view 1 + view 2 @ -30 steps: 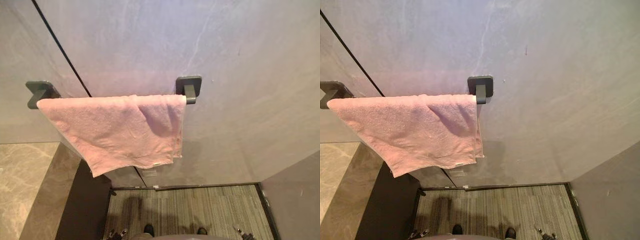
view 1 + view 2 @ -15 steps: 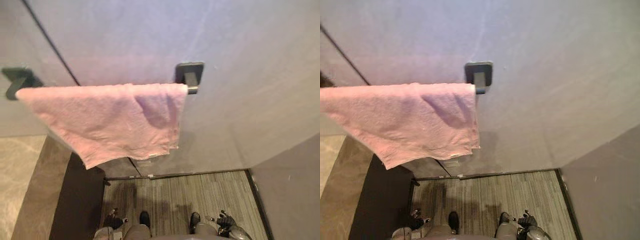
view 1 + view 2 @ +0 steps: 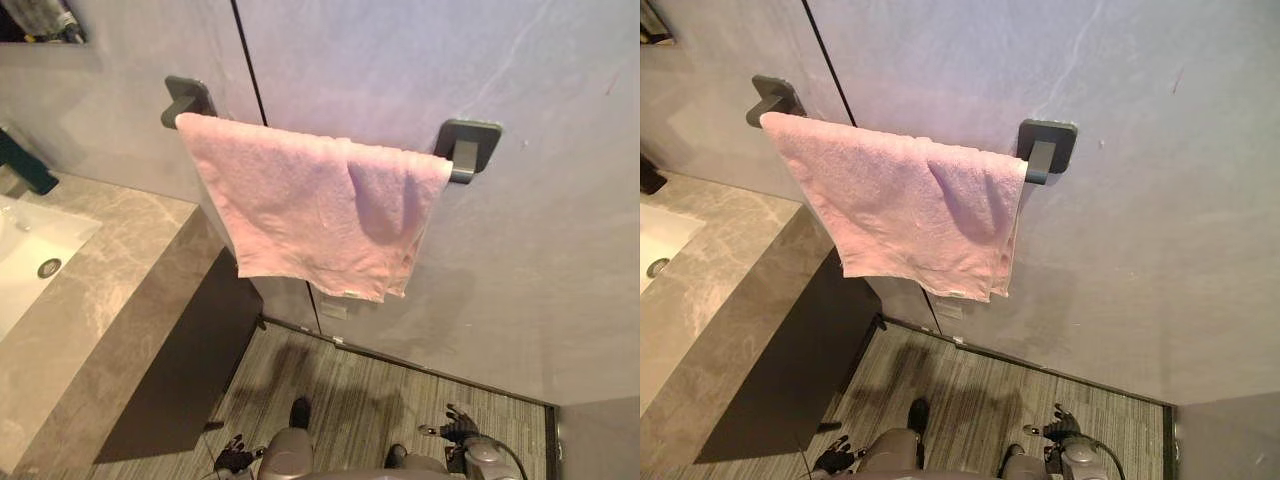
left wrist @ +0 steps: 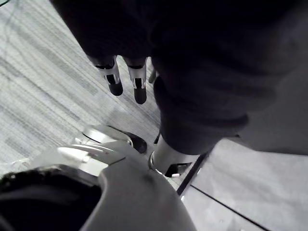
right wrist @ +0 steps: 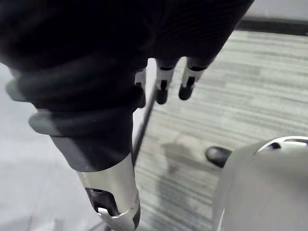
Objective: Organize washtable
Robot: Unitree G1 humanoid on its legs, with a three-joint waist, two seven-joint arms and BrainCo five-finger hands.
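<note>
Step, est.: towel (image 3: 320, 215) stage done or near done. Draped over wall rail (image 3: 468, 150), spread out, one bunched fold near right bracket, lower edge uneven. Desk (image 3: 110, 290) w/ sink (image 3: 30, 245) at left, lower than rail. Left hand (image 4: 113, 77): fingers straight and relaxed, empty, hanging low over floor. Right hand (image 5: 186, 79): same cond., fingers loose, nothing held, low over floor beside wall. Next move, est.: turn toward desk for remaining items, or raise one hand to smooth fold. Either calls for a long lift from low position; approach w/o snagging towel hem.
</note>
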